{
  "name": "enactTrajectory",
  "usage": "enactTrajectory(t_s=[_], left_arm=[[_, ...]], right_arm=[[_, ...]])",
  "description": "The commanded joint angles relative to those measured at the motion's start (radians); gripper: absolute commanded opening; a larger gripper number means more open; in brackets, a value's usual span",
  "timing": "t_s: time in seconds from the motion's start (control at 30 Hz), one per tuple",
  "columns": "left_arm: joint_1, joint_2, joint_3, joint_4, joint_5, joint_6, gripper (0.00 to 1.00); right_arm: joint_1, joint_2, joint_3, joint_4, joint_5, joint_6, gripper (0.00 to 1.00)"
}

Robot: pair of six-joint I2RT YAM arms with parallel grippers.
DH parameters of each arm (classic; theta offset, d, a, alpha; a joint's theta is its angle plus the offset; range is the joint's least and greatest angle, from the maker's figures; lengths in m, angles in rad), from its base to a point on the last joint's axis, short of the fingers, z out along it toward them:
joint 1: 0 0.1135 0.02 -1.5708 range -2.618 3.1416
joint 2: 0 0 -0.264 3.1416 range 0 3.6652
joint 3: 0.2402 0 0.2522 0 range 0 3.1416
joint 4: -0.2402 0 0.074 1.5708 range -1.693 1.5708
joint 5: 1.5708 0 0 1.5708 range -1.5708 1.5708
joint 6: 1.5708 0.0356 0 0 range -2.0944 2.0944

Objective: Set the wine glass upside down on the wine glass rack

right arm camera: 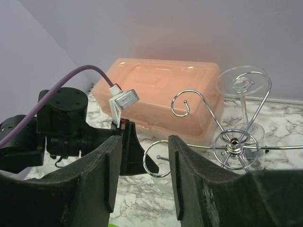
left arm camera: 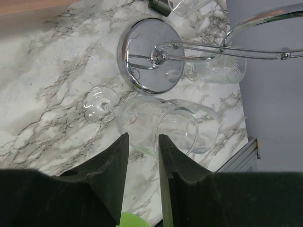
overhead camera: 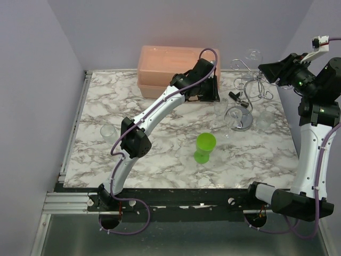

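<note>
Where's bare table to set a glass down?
Front strip either side of the green cup; left rear between the small glass and orange box. Crowded around the rack base, with clear glasses and the left gripper.

the clear wine glass (left arm camera: pixel 158 124) stands upright on its round foot on the marble tabletop, mouth up, just beside the wine glass rack (overhead camera: pixel 250 88). the rack is silver wire, upright near the table's far right, with a round shiny base (left arm camera: pixel 142 49), a central post and curled looping arms. a second wine glass (right arm camera: pixel 242 86) hangs upside down in one loop.
</note>
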Motion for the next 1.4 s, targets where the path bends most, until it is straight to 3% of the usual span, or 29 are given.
enactTrajectory(t_s=[0.0,0.2,0.57,0.77,1.1,1.37], left_arm=[[-0.011,0.004,0.027,-0.057,-0.087,0.074,0.31],[-0.011,-0.022,0.003,-0.080,-0.149,0.151,0.30],[-0.011,-0.087,-0.037,-0.096,-0.231,0.221,0.09],[0.004,-0.174,-0.107,-0.072,-0.242,0.212,0.04],[0.063,-0.445,-0.393,0.030,-0.257,0.195,0.01],[0.164,-0.757,-0.709,0.128,-0.200,0.146,0.02]], right_arm=[[-0.008,-0.013,-0.005,0.035,-0.034,0.015,0.50],[-0.009,-0.015,-0.005,0.034,-0.039,0.018,0.50],[-0.011,-0.022,-0.011,0.035,-0.063,0.024,0.50],[-0.011,-0.021,-0.022,0.033,-0.126,0.016,0.50],[-0.003,0.019,-0.045,0.024,-0.340,-0.004,0.52],[0.202,0.073,0.030,-0.158,-0.320,-0.244,0.56]])
